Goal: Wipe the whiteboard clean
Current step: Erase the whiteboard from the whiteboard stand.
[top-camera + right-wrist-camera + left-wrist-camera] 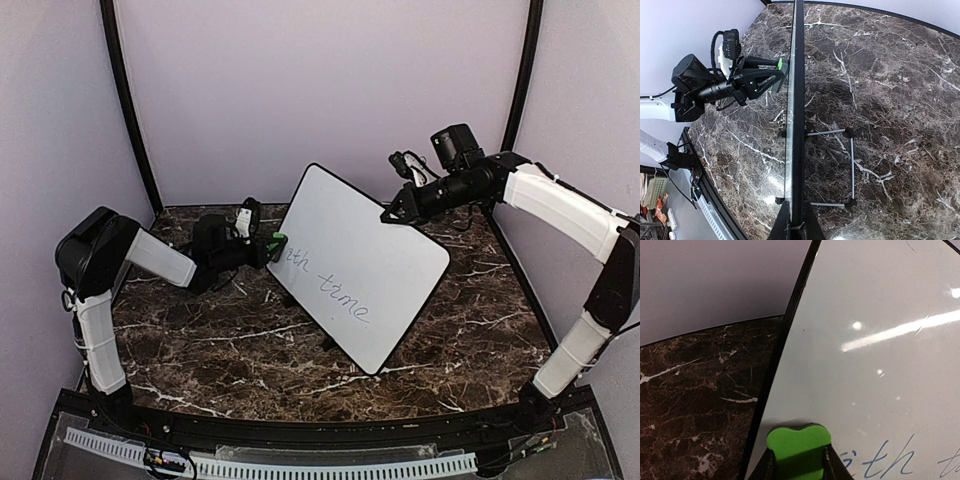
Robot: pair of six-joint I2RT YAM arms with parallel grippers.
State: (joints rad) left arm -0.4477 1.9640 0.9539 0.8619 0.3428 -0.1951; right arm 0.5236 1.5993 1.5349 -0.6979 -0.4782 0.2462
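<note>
Green eraser point(799, 447), clamped in my left gripper point(262, 247), touches the whiteboard point(360, 260) standing tilted on the table point(200, 340); my right gripper point(393, 212) pinches its upper edge. Handwritten words point(335, 292) cross its lower part; I judge erasing barely begun.

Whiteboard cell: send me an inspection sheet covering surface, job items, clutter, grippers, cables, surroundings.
Surface: dark marble-pattern table, no spills seen.
Job's things: whiteboard tilted on wire stand; blue writing unerased; green eraser touching the board at the writing's start.
Clutter: nothing seen.
Grippers: left gripper shut on green eraser; right gripper shut on whiteboard's upper edge.
Cables: black wrist cable on left arm, apart from the board.
Surroundings: plain pale walls, black corner posts.
</note>
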